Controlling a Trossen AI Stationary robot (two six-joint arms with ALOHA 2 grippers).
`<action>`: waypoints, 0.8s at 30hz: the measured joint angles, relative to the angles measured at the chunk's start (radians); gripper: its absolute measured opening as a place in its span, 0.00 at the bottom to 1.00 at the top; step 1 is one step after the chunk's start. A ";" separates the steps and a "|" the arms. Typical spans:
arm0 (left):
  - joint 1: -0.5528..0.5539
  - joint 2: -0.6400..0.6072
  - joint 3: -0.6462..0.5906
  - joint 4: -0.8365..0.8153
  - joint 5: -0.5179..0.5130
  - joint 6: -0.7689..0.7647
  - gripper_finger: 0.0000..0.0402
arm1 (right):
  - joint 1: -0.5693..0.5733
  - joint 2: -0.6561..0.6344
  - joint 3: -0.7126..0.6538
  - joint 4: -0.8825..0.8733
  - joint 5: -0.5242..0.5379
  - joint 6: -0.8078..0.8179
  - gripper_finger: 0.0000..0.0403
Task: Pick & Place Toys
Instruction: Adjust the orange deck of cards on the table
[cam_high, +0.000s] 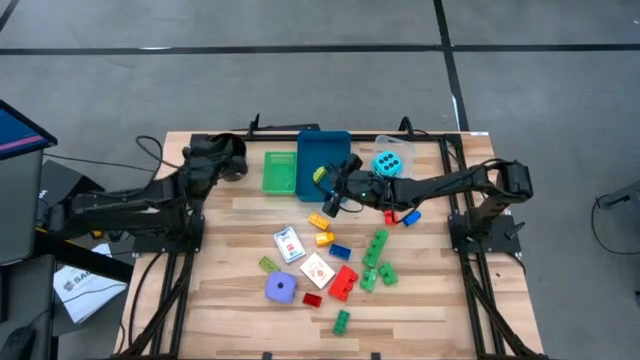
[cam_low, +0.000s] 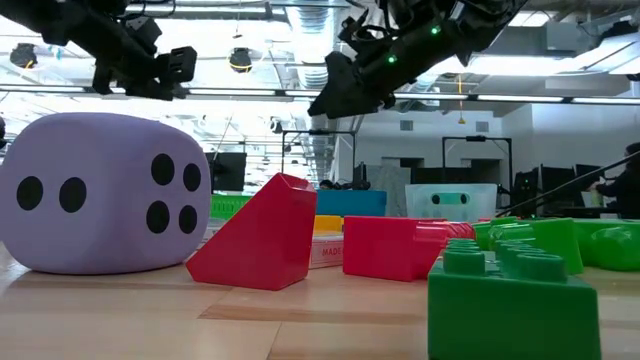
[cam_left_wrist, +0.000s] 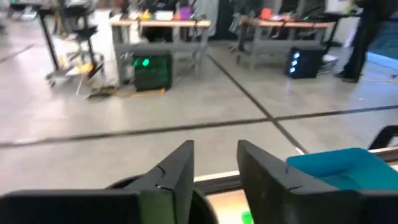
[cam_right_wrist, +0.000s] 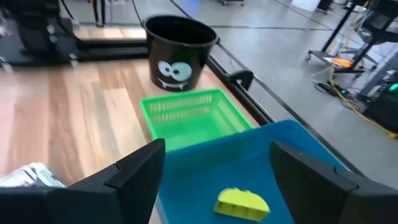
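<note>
While the right gripper (cam_right_wrist: 214, 177) hangs spread above the blue tray (cam_right_wrist: 205, 168), a yellow brick (cam_right_wrist: 242, 203) lies flat inside; left gripper (cam_left_wrist: 214, 171) narrowly parted.

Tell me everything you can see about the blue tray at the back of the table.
The blue tray is a rectangular, open-topped bin, apparently plastic, with smooth solid walls. It sits flat on the wooden table at the back, right beside the green tray; whether they touch I cannot tell. In the right wrist view a yellow brick lies loose on its floor. The right gripper hovers over it with open, empty fingers. Nothing else shows inside.
</note>
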 joint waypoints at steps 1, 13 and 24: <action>0.016 0.000 0.005 -0.022 0.013 -0.020 0.25 | 0.002 0.000 0.000 -0.006 0.017 -0.003 0.70; 0.380 0.113 0.008 -0.199 0.513 -0.241 0.01 | 0.027 0.000 0.000 -0.032 0.060 -0.020 0.70; 0.551 0.293 0.008 -0.138 0.800 -0.233 0.00 | 0.039 0.000 0.000 -0.032 0.063 -0.020 0.70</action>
